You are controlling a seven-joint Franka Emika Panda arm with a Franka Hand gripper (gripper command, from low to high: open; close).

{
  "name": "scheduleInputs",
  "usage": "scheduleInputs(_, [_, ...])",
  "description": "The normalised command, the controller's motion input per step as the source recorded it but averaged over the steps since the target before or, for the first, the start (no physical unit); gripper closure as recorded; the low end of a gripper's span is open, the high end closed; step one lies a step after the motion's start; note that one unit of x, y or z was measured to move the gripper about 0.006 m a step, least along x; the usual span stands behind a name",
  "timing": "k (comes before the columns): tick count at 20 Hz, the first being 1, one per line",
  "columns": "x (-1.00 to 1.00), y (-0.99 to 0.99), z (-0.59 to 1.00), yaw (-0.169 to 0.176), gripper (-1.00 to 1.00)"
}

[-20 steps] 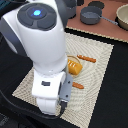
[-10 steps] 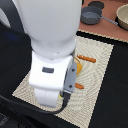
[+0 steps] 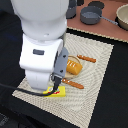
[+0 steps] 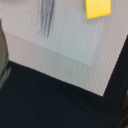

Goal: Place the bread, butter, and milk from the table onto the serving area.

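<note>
The bread (image 3: 74, 66) lies in the middle of the beige striped serving area (image 3: 97, 85), between two orange-brown cutlery handles (image 3: 86, 59). The butter (image 3: 56, 90), a flat yellow packet, lies on the mat near its front corner, partly hidden by my white arm (image 3: 42, 45). In the wrist view the butter (image 4: 97, 7) lies flat on the mat (image 4: 70, 40) beside grey fork tines (image 4: 46, 20), with the black table (image 4: 55, 100) beyond the mat's edge. The milk is out of view. My gripper shows at the bottom of the arm in the exterior view but does not show in the wrist view.
A brown wooden board (image 3: 107, 31) with a grey pot (image 3: 90, 17) and a bowl (image 3: 122, 17) stands at the back on the exterior view's right. A blurred grey-green shape (image 4: 2, 55) sits at the wrist picture's edge.
My arm has moved up, covering less of the mat. The bread and the butter stay where they lay.
</note>
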Motion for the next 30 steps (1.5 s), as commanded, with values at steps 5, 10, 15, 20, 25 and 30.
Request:
scheduleInputs(5, [-0.73, 0.86, -0.02, 0.000, -1.00])
scheduleInputs(10, [-0.72, 0.88, -0.01, 0.000, -1.00])
scheduleInputs(15, [-0.73, 0.88, -0.02, 0.000, -1.00])
scheduleInputs(20, [-0.70, 0.87, -0.05, -0.003, -1.00])
scheduleInputs(25, [-0.45, 0.76, -0.11, -0.081, -1.00])
scheduleInputs(30, [-0.51, 0.71, -0.07, -0.082, -1.00])
